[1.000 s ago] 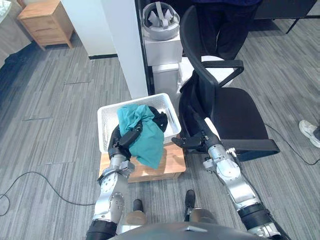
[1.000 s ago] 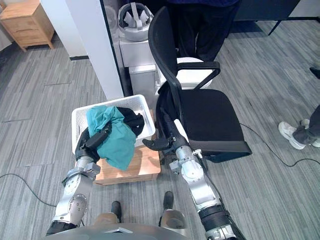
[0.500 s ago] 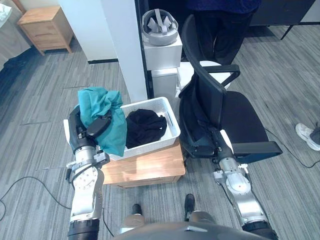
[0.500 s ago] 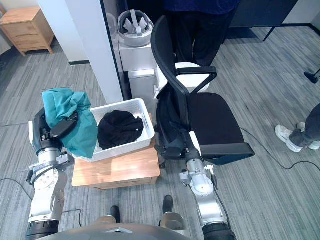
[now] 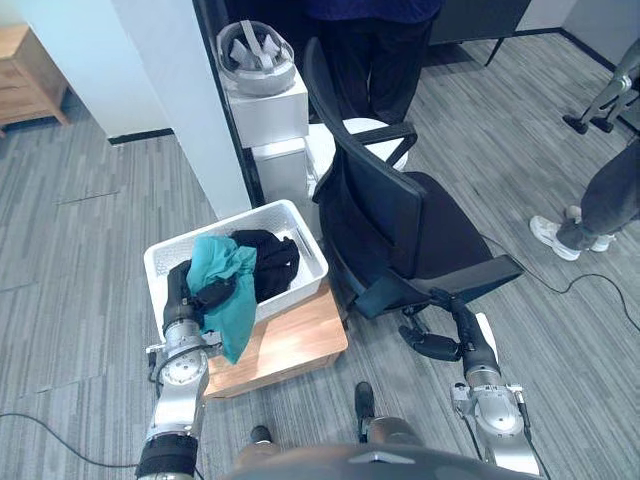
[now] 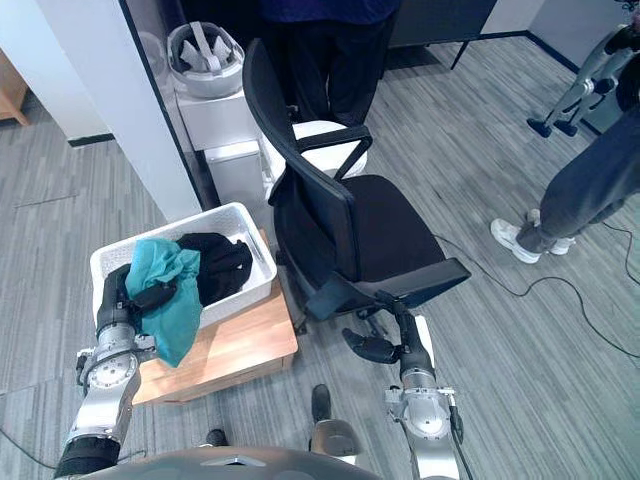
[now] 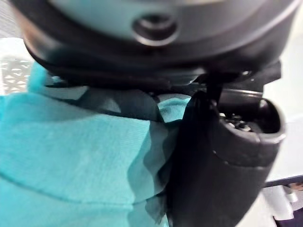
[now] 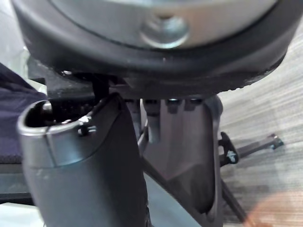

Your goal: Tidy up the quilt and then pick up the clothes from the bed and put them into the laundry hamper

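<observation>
Grey wood-grain flooring runs under a low wooden stand that carries a white perforated plastic laundry hamper. The left hand is closed on a crumpled teal cloth garment. Its wrist view shows the thumb clamped over the folds, while the fingers are mostly buried in the fabric. Below the hand the garment spills over the hamper's near rim and hides that wall, its loose end lying on the stand. Just past the hand, inside the hamper, a black garment is partly covered by the teal one. Half a second ago the left hand held the teal garment outside the hamper's left wall; now it is over the near left corner, and the whole view has swung as well. The right hand hangs low with loosely extended fingers holding nothing, close under the front edge of a black mesh office chair.
</observation>
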